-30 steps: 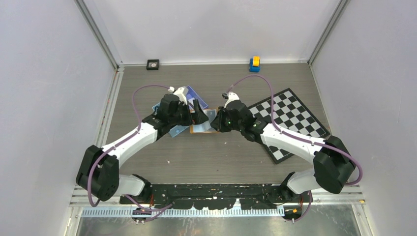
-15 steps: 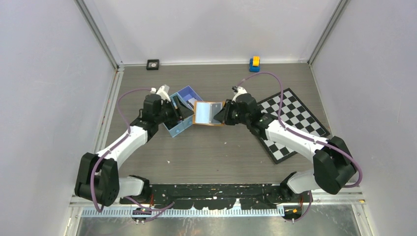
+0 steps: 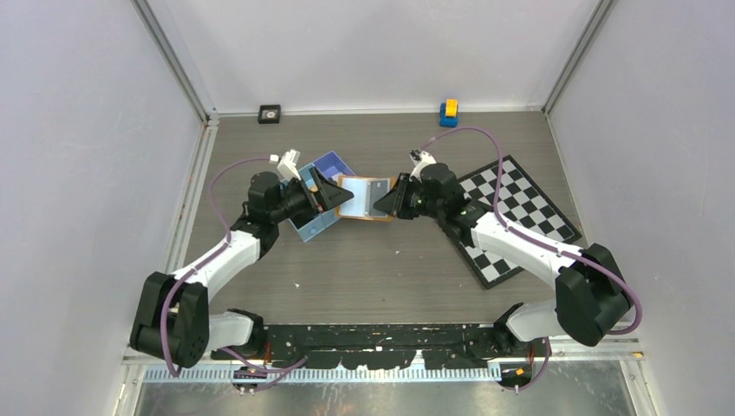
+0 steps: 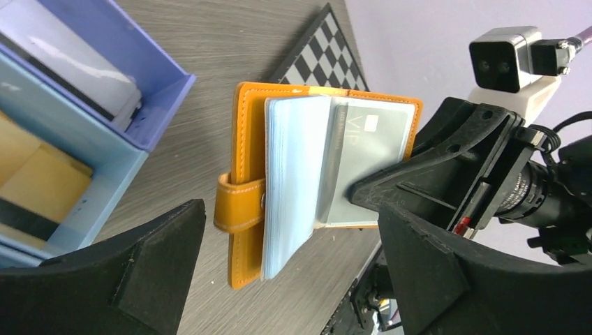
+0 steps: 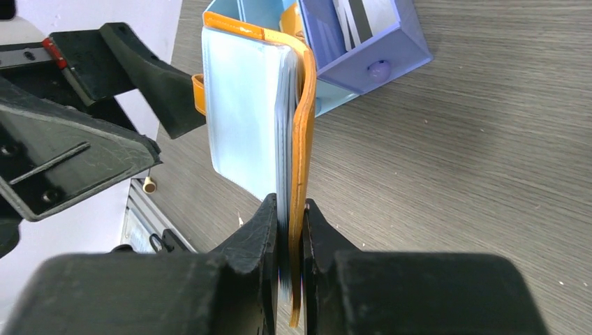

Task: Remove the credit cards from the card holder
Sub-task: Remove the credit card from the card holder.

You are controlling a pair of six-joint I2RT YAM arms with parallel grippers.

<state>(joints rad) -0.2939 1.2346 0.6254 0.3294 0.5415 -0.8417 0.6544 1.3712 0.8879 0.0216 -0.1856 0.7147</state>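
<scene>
The orange card holder (image 3: 366, 198) hangs open above the table with its pale blue sleeves (image 4: 297, 167) fanned out. My right gripper (image 5: 291, 209) is shut on its right cover and the sleeves behind it. A pale grey credit card (image 4: 370, 136) marked VIP sits in the inner sleeve. More cards (image 5: 359, 17) lie in the blue tray (image 3: 312, 227). My left gripper (image 3: 334, 198) stands open just left of the holder, above the tray's right end. In the left wrist view its fingers (image 4: 139, 272) flank the holder's strap edge (image 4: 241, 202) without touching it.
A chessboard mat (image 3: 511, 217) lies under my right arm. A small yellow and blue toy (image 3: 448, 112) and a black square item (image 3: 269, 113) sit by the back wall. Enclosure walls close in on both sides.
My left gripper pulled back from the holder to over the tray, then swung its open jaws toward the holder again. My right gripper lifted the holder slightly and stood it more upright.
</scene>
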